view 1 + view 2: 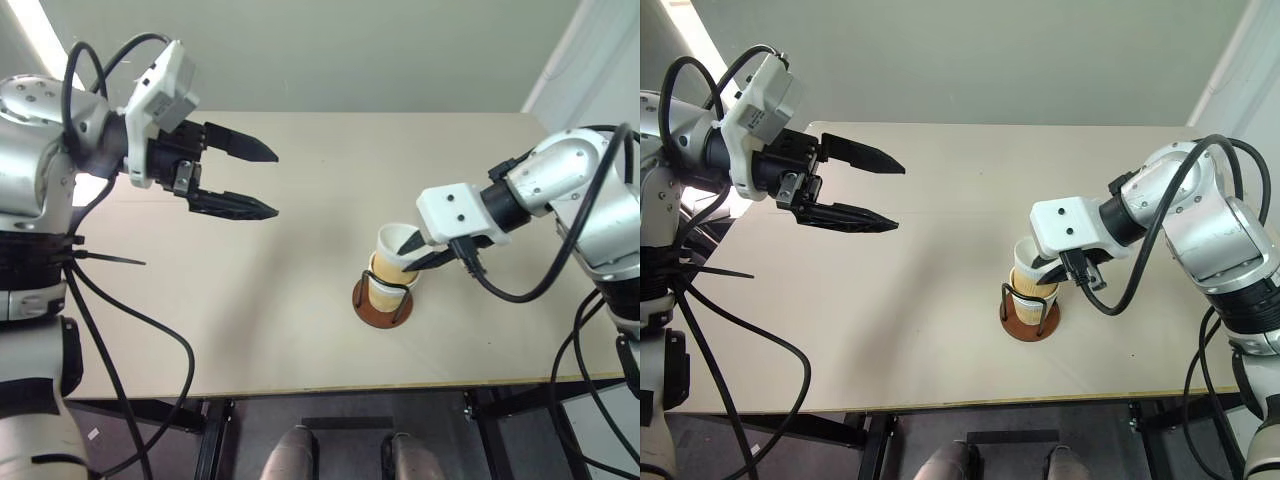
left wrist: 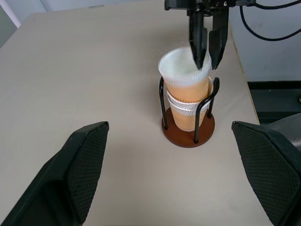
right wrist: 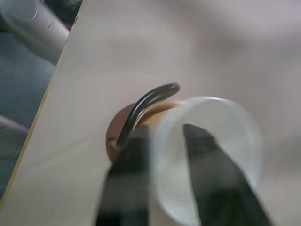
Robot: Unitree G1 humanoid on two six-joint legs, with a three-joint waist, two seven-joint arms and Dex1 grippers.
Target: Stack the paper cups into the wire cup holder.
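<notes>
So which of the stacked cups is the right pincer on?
The top cup, sitting tilted and highest in the wire cup holder. The right pincer straddles its rim, one finger inside. The lower cups sit nested, untouched.

Left arm raised on the robot's left, wrist turned inward. Left gripper [image 1: 262,180] points to the right across the table, slightly downward, fingers spread wide, empty.

Right arm reaches in from the right, gripper angled down and left. Right gripper [image 2: 205,57] straddles a cup rim: one finger inside, one outside, fingers slightly parted.
</notes>
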